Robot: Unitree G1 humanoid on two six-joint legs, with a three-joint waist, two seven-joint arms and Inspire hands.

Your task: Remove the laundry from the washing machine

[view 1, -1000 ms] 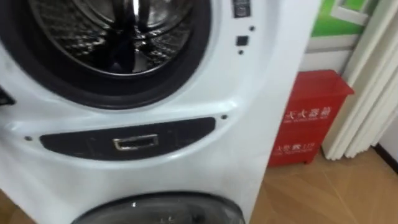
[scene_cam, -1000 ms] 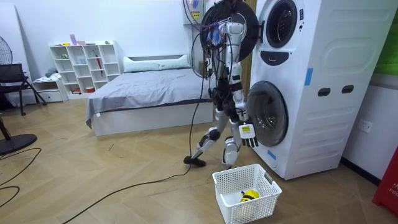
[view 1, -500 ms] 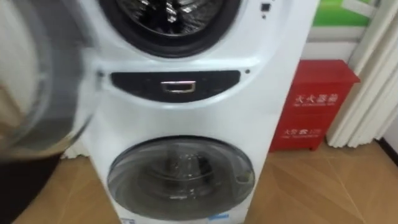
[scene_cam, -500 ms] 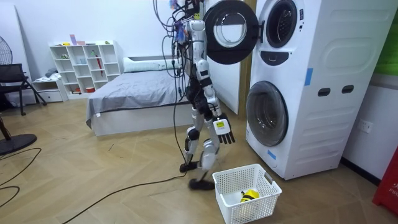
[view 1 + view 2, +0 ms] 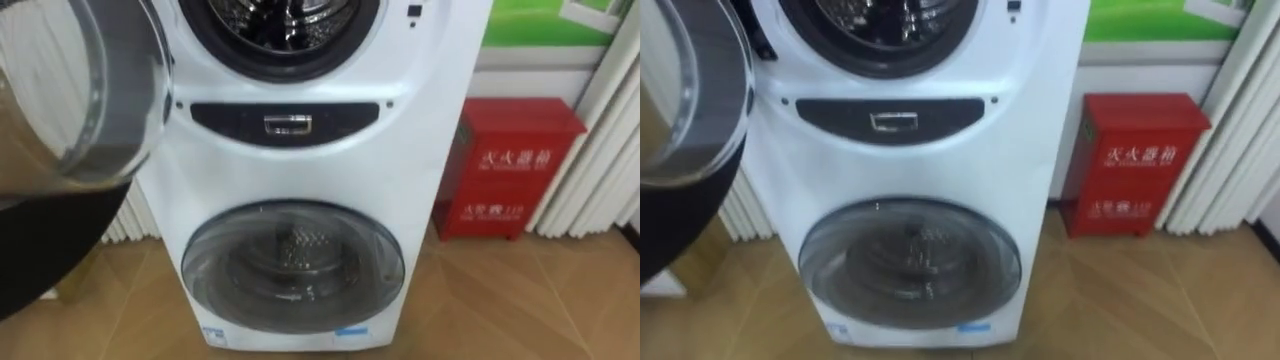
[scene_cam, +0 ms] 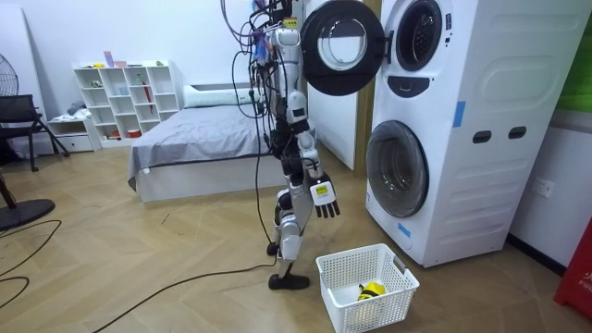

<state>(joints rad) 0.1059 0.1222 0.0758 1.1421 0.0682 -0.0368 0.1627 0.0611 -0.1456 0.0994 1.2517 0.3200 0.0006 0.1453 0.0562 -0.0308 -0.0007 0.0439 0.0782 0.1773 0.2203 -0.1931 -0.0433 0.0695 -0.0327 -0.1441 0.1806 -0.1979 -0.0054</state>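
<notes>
**Washing machine unloading: progress entry**

Upper door of the washing machine is seen swung open, upper centre. The right hand is hung slack, fingers spread, nothing held. No clothes are made out in the drum. One yellow item is lodged in the basket, lower centre. The task is judged nearly done.

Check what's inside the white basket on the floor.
A small yellow item lies at the bottom of the basket. The near wall hides part of the bottom, so more could be there.
</notes>
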